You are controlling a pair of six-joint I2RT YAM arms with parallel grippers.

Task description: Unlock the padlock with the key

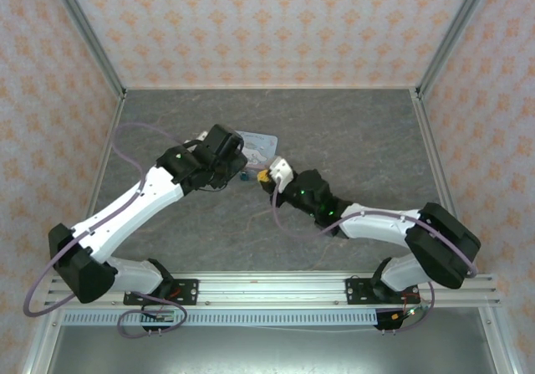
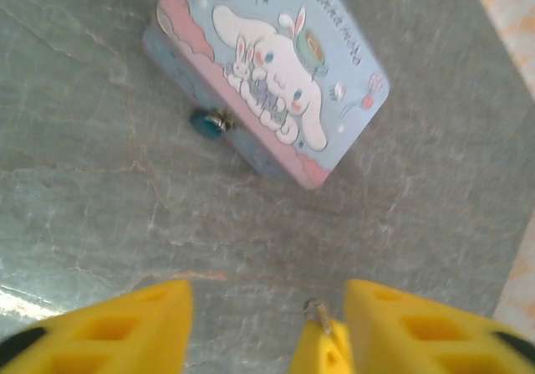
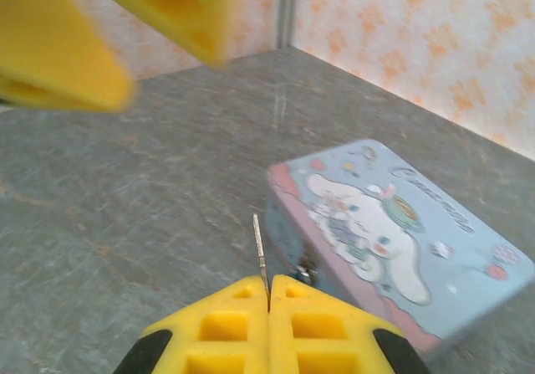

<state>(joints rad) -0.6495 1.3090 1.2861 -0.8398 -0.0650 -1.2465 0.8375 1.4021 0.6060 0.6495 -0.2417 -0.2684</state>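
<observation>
The tiny teal padlock (image 2: 207, 123) hangs at the front side of a pale blue cartoon tin (image 2: 267, 81) that rests on the grey table. My right gripper (image 3: 269, 294) is shut on the thin metal key (image 3: 260, 253), whose blade points up and forward just left of the tin (image 3: 393, 232). The padlock (image 3: 305, 269) peeks out right behind the right fingertips. My left gripper (image 2: 267, 294) stands open a short way before the tin, its yellow fingers (image 2: 125, 332) wide apart. The key (image 2: 318, 314) and the right fingertip rise between them, close to the left gripper's right-hand finger.
Both arms meet near the table's middle, the left gripper (image 1: 236, 171) and the right gripper (image 1: 263, 176) close together beside the tin (image 1: 259, 144). Patterned walls and metal posts (image 1: 435, 48) enclose the grey table (image 1: 351, 123).
</observation>
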